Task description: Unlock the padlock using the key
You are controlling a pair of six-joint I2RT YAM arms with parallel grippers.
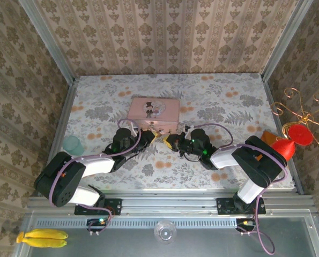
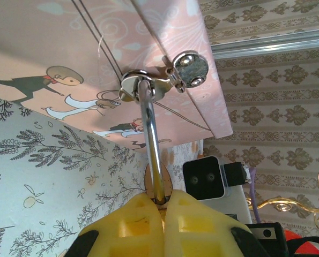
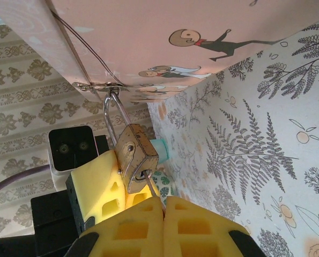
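- I see my left gripper (image 2: pixel 162 206) clamped on the padlock (image 3: pixel 136 155), which hangs from the hasp (image 2: pixel 148 85) on the pink tin's (image 1: pixel 154 111) near side.
- My right gripper (image 3: pixel 163 206) pinches the key (image 3: pixel 153 188), its tip in the padlock.

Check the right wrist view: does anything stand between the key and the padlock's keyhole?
Nothing visible does. The key, pinched in the right pincer, reaches the keyhole of the padlock, which hangs from the pink tin.
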